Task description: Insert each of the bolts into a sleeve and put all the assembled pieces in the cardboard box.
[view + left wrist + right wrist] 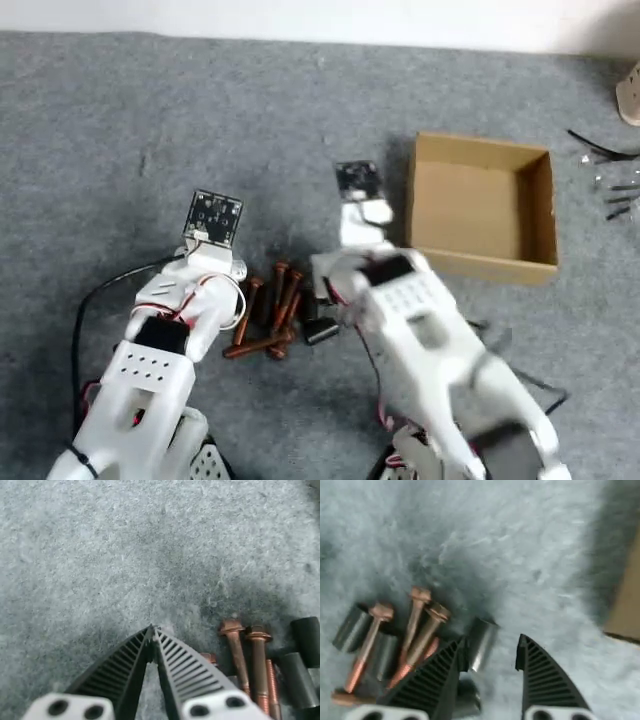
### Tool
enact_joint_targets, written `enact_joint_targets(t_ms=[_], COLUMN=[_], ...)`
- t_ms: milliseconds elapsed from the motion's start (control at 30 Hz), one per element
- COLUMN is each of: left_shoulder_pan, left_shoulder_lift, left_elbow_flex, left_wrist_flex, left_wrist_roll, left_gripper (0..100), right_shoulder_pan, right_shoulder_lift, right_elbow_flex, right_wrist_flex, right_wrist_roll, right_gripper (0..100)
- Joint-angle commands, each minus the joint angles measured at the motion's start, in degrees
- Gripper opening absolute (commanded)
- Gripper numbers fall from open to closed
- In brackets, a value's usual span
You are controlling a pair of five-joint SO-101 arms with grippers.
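Flagging risks from this pose.

Right gripper (pixel 491 642) hangs low over the heap, jaws part open and holding nothing. One sleeve (pixel 482 641) lies against the inner face of one finger, not centred in the gap. Closing from here likely shoves it sideways or pinches only its edge. It's smooth and round, so I'd expect it to squirt out of the ribbed pads.

Bolts (pixel 414 622) lie bunched just beside that sleeve, touching each other, with other sleeves (pixel 352 627) mixed in. A finger coming down could snag a shank and drag the heap, or grab two parts at once.

Left gripper (pixel 152 630) sits over bare mat (pixel 100 555), jaws shut tip to tip on nothing, bolts just beside it. It needs to open before going for a bolt; going in shut only scatters them. Shanks are thin and lie flat on soft mat, so tips may slide off or dig into the fabric.

Both arms sit close together over the same small heap in the high view. Collision risk if both descend at once.

Box (pixel 480 148) stands apart from the heap, next to the right arm, with nothing in it. No bolt looks sleeved yet. The near wall is close to the arm, so a swing could clip it and shift the box.
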Motion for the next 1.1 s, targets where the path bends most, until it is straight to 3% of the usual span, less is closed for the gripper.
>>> enact_joint_targets(t_ms=[0,133,400,700,1067], left_shoulder_pan=[-0.92,-1.71,-4.62,-4.62,-4.62], left_shoulder_lift=[0.22,0.48,0.48,0.48,0.22], left_elbow_flex=[-0.4,-0.4,-0.4,-0.4,-0.4], left_wrist_flex=[-2.55,-2.99,-2.99,-3.08,-2.81], left_wrist_roll=[0.35,0.35,2.81,2.81,2.81], left_gripper=[1,1,1,1,1], right_shoulder_pan=[-3.21,-6.64,-6.55,0.4,0.4], right_shoulder_lift=[6.2,8.75,8.92,8.92,9.01], right_elbow_flex=[-6.81,-6.81,-3.56,-3.38,-1.63], right_wrist_flex=[-4.26,-5.32,-5.41,-4.18,-3.3], right_wrist_roll=[-3.16,-3.78,-3.96,-4.04,-3.87], right_gripper=[14.4,14.4,14.4,14.2,14.2])
